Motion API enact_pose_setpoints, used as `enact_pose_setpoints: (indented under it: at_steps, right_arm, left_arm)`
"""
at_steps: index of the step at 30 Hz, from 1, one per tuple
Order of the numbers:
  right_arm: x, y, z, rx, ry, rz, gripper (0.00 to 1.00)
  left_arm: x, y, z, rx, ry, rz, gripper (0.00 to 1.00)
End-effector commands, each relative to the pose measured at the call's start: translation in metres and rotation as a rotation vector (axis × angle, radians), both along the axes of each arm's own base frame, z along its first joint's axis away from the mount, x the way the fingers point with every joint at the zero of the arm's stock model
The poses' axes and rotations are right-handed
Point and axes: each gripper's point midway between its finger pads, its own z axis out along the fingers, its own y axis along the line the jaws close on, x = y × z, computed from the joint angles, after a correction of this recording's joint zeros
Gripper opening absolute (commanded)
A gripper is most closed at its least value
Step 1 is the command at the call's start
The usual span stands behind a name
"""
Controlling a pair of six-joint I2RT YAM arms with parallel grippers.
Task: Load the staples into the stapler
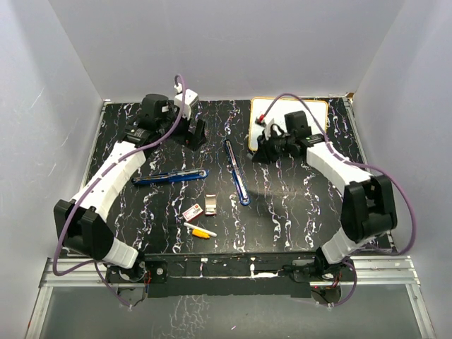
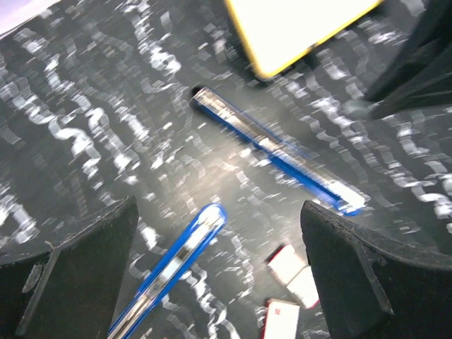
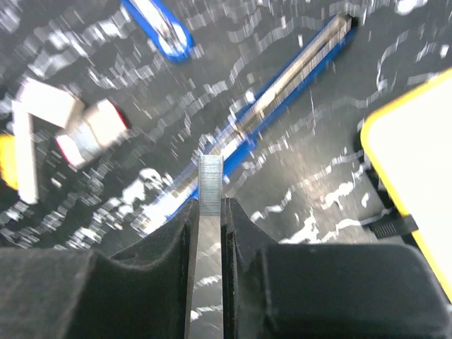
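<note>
My right claw (image 3: 210, 212) is pinched shut on a short, silvery-grey metal strip of staples (image 3: 210, 185). The strip stands up between my two black fingers, above the dark marbled table (image 1: 282, 205). My left claw (image 2: 219, 206) is wide open and holds nothing.

I think the strip is very light, thin and smooth, so it could slip. It is only tiny staples stuck together, so it may snap if I squeeze hard or bend it. Holding its flat sides, as I do now, seems best, with one end left free to slide in.

Below lie two long blue-and-silver stapler parts (image 3: 282, 85) (image 3: 159, 28), well apart from each other. A tiny red-and-white cardboard box (image 3: 88, 134) lies near them, beside a yellow-and-white marker (image 1: 201, 230).

Both wrist pictures are blurry. I cannot tell which blue part has the open groove. My fingers hide the bottom of the strip. From above, the strip is just a small grey bit at my right fingertips. My right arm covers part of a yellow-edged white board (image 1: 311, 113).
</note>
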Motion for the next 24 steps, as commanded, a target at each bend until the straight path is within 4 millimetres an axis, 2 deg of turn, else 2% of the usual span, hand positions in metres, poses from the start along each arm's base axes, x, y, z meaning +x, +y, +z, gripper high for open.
enact_pose_setpoints:
  at_steps: [1, 7, 12, 15, 20, 24]
  right_arm:
    - [0.0, 0.033, 0.116, 0.335, -0.062, -0.018, 0.08]
    - [-0.022, 0.044, 0.185, 0.556, -0.068, 0.001, 0.08]
    - [-0.033, 0.049, 0.211, 0.656, 0.006, 0.026, 0.08]
    - [-0.045, 0.053, 0.221, 0.71, 0.049, 0.078, 0.08]
    - [-0.058, 0.055, 0.235, 0.779, 0.073, 0.151, 0.09]
    - [-0.063, 0.057, 0.241, 0.817, 0.095, 0.176, 0.09]
  left_arm:
    - [-0.014, -0.055, 0.056, -0.31, 0.023, -0.206, 0.95]
    - [-0.028, -0.091, 0.109, -0.574, 0.071, -0.367, 0.92]
    - [-0.051, -0.103, 0.144, -0.751, 0.123, -0.51, 0.89]
    - [-0.063, -0.104, 0.154, -0.836, 0.162, -0.549, 0.86]
    - [-0.064, -0.103, 0.152, -0.883, 0.159, -0.55, 0.84]
    - [-0.068, -0.104, 0.159, -0.943, 0.151, -0.585, 0.84]
